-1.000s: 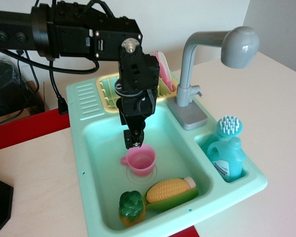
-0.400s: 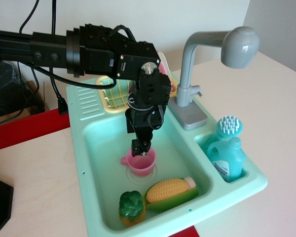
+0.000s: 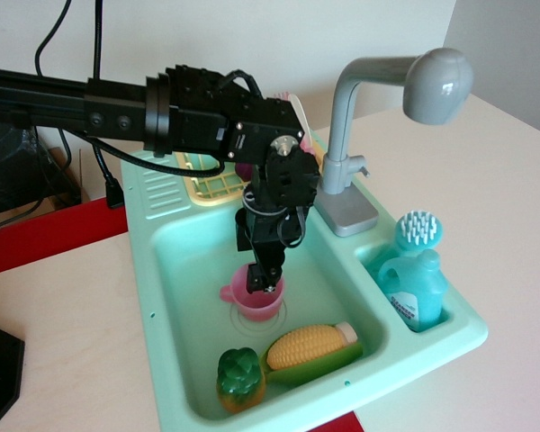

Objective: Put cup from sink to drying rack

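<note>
The small pink cup [image 3: 250,304] stands upright over the drain in the mint-green sink [image 3: 175,270], its handle pointing left. My black gripper [image 3: 265,281] points straight down, with its fingertips at the cup's far rim and partly inside the cup. The fingers stand a small gap apart and do not visibly clamp the cup. The pale yellow drying rack [image 3: 209,185] sits at the sink's back edge and is mostly hidden behind my arm.
A corn cob [image 3: 308,345] and a pineapple lie at the front of the basin. The grey faucet [image 3: 346,135] rises at the right. Pink and white utensils stand in the rack. A teal bottle [image 3: 414,288] with a brush [image 3: 420,231] fills the side pocket.
My gripper has moved right and down, from just above the cup's left rim to its fingertips reaching into the cup. The cup has stayed where it was.
</note>
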